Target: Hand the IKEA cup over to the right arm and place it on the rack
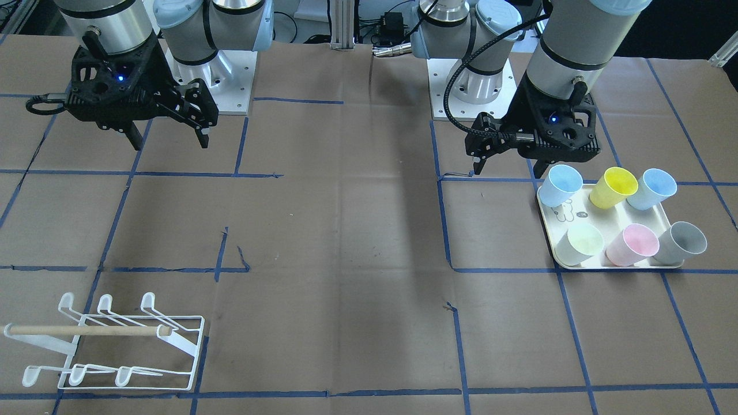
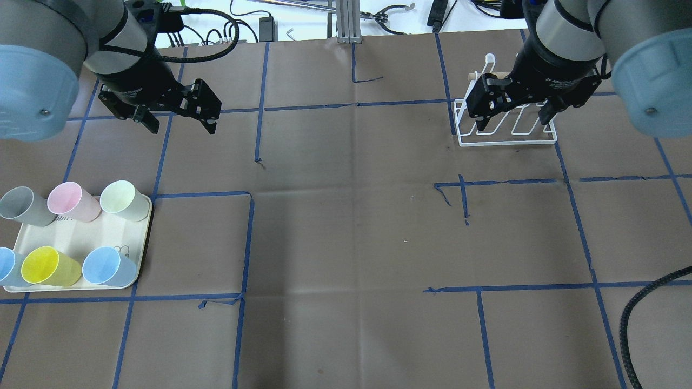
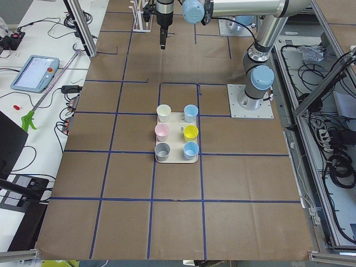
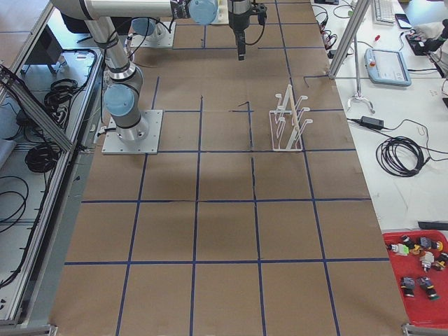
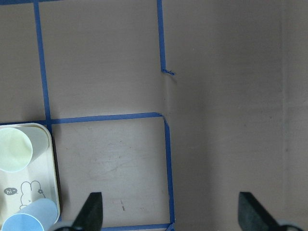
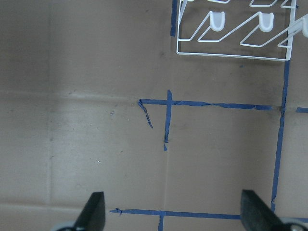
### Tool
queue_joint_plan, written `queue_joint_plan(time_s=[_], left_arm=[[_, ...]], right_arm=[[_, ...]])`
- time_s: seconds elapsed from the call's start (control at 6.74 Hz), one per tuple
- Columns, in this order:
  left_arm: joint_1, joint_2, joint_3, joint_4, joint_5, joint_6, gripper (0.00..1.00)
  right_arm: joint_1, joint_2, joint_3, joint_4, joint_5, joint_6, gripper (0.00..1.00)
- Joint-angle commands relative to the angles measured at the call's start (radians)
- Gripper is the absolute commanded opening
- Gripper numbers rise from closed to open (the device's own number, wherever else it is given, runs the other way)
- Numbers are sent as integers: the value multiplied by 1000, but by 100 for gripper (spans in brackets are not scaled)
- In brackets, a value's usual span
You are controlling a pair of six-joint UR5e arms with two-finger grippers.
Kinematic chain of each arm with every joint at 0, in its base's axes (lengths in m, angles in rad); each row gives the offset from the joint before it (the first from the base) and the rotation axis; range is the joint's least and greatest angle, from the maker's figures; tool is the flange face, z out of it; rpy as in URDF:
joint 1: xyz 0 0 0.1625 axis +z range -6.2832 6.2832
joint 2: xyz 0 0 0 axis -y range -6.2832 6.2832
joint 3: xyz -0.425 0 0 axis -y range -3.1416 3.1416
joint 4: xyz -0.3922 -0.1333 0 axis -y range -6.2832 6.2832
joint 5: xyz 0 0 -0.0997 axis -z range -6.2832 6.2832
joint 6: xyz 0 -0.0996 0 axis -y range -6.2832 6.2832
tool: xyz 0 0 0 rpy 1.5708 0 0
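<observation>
Table (image 2: 346, 243): covered in brown paper and marked off in squares by blue tape (image 2: 246, 243).
Left arm (image 2: 108, 38): silver-grey with a light-blue joint cap; reaches out over the table on the tray's side.
Right arm (image 2: 573, 32): same build; reaches out over the rack's side.
Rack (image 1: 179, 344): white wire; stands on the table on the robot's right, toward the operators' edge. It has two rows of three looped prongs and a wooden dowel (image 1: 86, 330) across it.
Tray (image 2: 81, 235): cream with a rabbit drawing; lies flat on the table on the robot's left, well apart from the rack.
Cups (image 2: 123, 200): six, all on the tray in two rows of three, upright with mouths up. One row is grey (image 2: 24, 206), pink (image 2: 73, 201) and pale green. The other is blue (image 2: 6, 265), yellow (image 2: 48, 266) and blue (image 2: 108, 266).
Left gripper (image 2: 183, 128): hangs above bare table beside the tray, toward the table's middle, touching no cup. Its wrist view shows the tray corner with the pale green cup and one blue cup at the lower left.
Left fingers (image 5: 91, 211): spread wide, nothing between them.
Right gripper (image 2: 511, 124): hangs above the table near the rack, not touching it. Its wrist view shows the rack's base at the upper right.
Right fingers (image 6: 94, 211): spread wide, nothing between them.
</observation>
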Motion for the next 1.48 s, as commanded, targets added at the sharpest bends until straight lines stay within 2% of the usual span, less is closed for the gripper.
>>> queue_joint_plan(time_s=[0.0,1.04,1.34], left_arm=[[0,1,-1,0,0,1,100],[3,11,-8,0,0,11,100],[50,15,-14,2,0,13,100]], right_arm=[[0,0,1,0,0,0,100],[0,2,1,0,2,3,100],[0,3,1,0,2,5,100]])
